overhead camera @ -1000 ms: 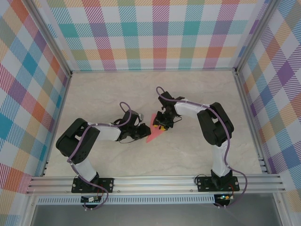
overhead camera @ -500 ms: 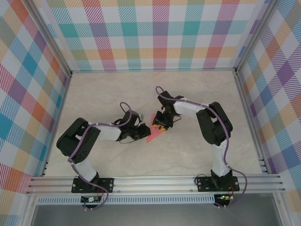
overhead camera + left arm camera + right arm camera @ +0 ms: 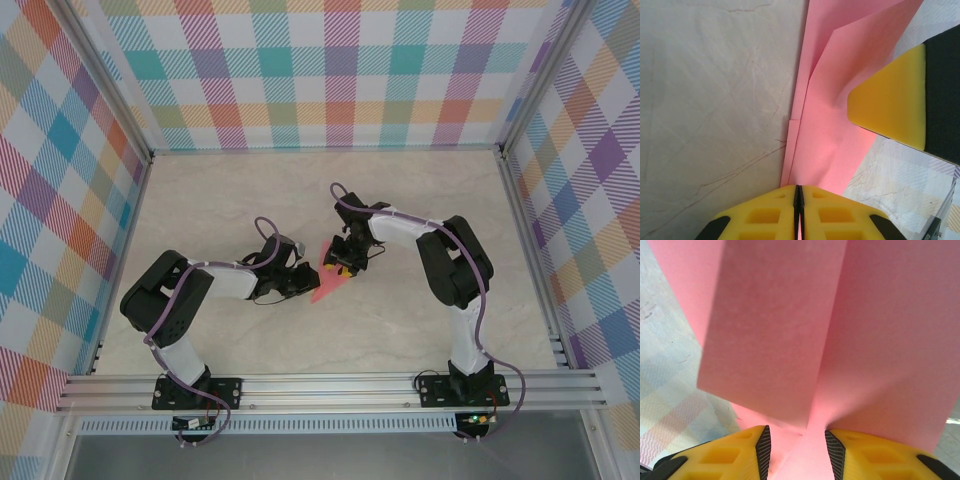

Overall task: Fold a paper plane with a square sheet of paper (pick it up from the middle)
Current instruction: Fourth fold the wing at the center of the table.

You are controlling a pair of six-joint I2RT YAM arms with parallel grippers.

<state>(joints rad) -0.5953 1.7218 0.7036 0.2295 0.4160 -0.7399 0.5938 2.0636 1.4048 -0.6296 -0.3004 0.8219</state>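
**Together on the fold: both arms meet at a pink sheet mid-table**

From above, I see the pink sheet of paper [image 3: 327,281], already creased into a narrow pointed shape, lying on the marbled table [image 3: 420,200] between the two arms. The left gripper [image 3: 305,283] reaches in from the left, and through its wrist camera I see its yellow fingers pressed together on the near edge of the sheet [image 3: 830,125]. The right gripper [image 3: 343,267] comes in from the other side, one of its fingers [image 3: 890,105] resting on the upper flap. My right wrist view shows that gripper's [image 3: 797,432] jaws parted, with folded layers of paper [image 3: 840,315] running through the gap. I cannot tell whether its pads touch them.
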